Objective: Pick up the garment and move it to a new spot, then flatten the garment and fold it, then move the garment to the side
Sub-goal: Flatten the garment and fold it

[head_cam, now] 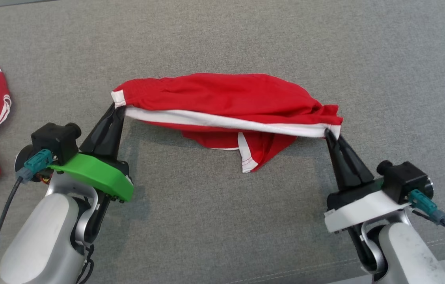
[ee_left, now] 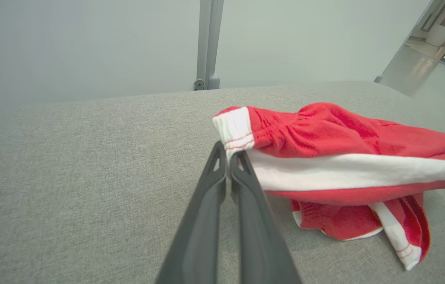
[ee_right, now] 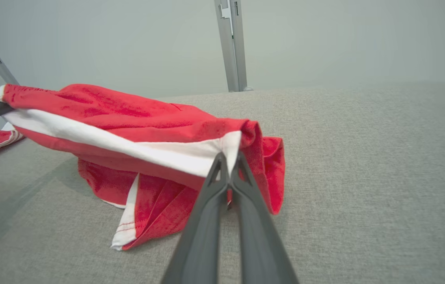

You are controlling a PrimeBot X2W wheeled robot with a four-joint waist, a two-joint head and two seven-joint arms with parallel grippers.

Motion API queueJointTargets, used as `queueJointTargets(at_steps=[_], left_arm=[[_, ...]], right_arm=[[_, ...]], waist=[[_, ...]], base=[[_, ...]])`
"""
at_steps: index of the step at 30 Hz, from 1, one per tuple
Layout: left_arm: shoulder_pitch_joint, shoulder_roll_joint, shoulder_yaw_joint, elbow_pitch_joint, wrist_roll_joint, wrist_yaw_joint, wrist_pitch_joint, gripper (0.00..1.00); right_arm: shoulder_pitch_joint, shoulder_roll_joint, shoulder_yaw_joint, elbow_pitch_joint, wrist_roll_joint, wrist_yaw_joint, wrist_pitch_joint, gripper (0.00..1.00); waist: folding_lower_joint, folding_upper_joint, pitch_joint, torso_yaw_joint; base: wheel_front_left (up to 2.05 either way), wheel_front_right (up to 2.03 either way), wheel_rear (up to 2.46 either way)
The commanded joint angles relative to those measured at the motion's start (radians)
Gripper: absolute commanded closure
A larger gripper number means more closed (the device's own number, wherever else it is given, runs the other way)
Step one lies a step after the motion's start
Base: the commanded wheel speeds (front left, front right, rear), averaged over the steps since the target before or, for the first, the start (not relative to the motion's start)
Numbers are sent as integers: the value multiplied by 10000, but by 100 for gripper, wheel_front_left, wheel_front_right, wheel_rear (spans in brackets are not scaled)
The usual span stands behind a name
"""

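The garment [head_cam: 222,98] is red soft cloth with a broad white band along one edge and white trim at the hems. It hangs stretched between its two corners, both raised above the grey tabletop [head_cam: 222,221]. The left tool [head_cam: 119,107] pinches the left white corner and the right tool [head_cam: 329,133] pinches the right one. The white band runs taut between them. Below it, a loose red part sags and rests crumpled on the tabletop.

Grey fabric surface [head_cam: 222,236], pale wall [ee_left: 88,39]
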Motion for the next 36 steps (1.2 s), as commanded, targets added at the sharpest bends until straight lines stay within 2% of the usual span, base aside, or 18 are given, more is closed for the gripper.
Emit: queueJointTargets(at_steps=[1, 6, 12, 22, 30, 36], left_arm=[[130, 189, 132, -574, 185, 289, -36, 100], [-14, 293, 325, -1684, 283, 698, 46, 100], [-494, 418, 760, -3274, 632, 1422, 18, 100], [-742, 563, 1101, -5077, 1163, 2278, 266, 100], [-667, 628, 1028, -5358, 1240, 2323, 277, 100], [-1767, 517, 1022, -4664, 1095, 1854, 83, 100]], right_arm=[[-295, -175, -199, -633, -192, -3, -27, 100], [-830, -410, -516, -1684, -326, -3, 187, 100], [-1873, -685, -904, -2808, -479, -3, 506, 100], [-2632, -940, -1127, -3701, -406, -3, 1064, 100], [-2760, -907, -1123, -3517, -114, -3, 1352, 100], [-4259, -1149, -920, -2690, 184, -3, 1301, 100]], waist=[[0, 0, -187, 51], [0, 0, -458, 114], [0, 0, -940, 205], [0, 0, -1639, 290], [0, 0, -1483, 264], [0, 0, -821, 270]], base=[[0, 0, 0], [0, 0, 0], [0, 0, 0], [0, 0, 0], [0, 0, 0], [0, 0, 0]])
